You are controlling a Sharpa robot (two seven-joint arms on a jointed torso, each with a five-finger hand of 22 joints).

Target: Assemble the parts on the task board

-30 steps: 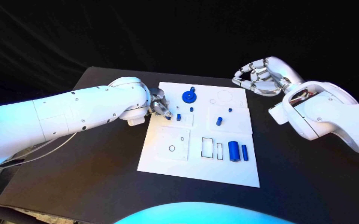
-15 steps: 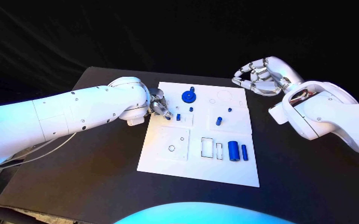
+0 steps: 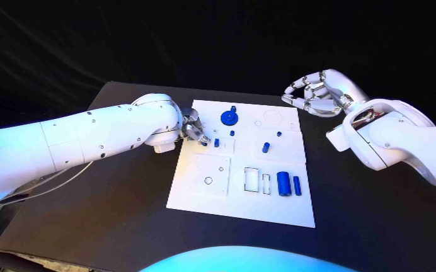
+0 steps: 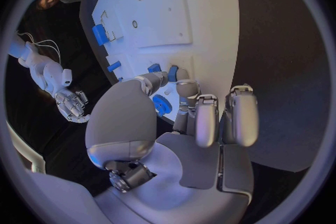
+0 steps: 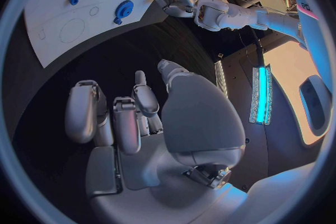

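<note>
White task board (image 3: 238, 203), blue parts (image 3: 284, 183), black table (image 3: 118, 209), silver hands, white arms

The white task board (image 3: 238, 190) lies flat, a rectangle with outlined recesses. Near its far edge a round blue disc part (image 3: 230, 118) stands with a small peg beside it. Toward the board's middle sits a short blue peg (image 3: 266, 147). Near its right edge, two blue cylinders (image 3: 289, 184) lie side by side.
</note>
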